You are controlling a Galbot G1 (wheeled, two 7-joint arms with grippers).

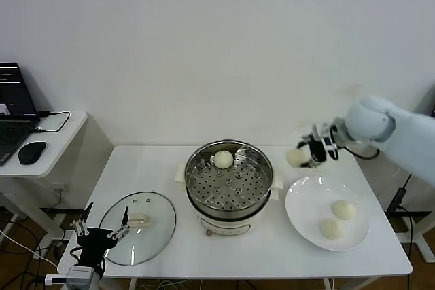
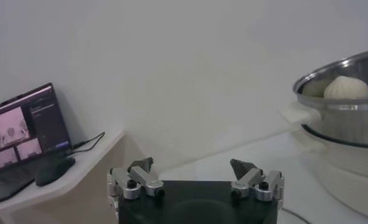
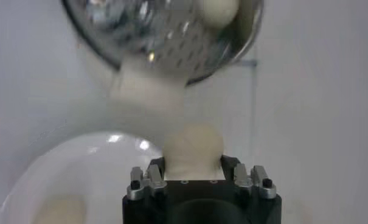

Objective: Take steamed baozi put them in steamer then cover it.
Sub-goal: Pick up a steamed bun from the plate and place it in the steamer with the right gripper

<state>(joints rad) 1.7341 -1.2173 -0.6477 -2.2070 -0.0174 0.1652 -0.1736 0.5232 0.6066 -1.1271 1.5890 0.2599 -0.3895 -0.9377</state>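
The steel steamer [image 1: 229,185] stands at the table's middle on its cream cooker base, with one baozi [image 1: 223,159] at its far side. My right gripper [image 1: 304,155] is shut on another baozi [image 1: 296,157], held in the air between the steamer and the white plate [image 1: 307,219]; the wrist view shows this bun [image 3: 193,148] squeezed between the jaws. Two baozi [image 1: 343,209] [image 1: 332,229] lie on the plate. The glass lid [image 1: 153,238] rests flat at the front left. My left gripper [image 1: 102,232] hangs open by the lid's near edge, empty.
A side desk at the left carries a laptop [image 1: 13,117] and a mouse [image 1: 32,152]. The steamer's rim [image 2: 342,67] shows in the left wrist view with the bun inside. The table's front edge runs close below the lid and plate.
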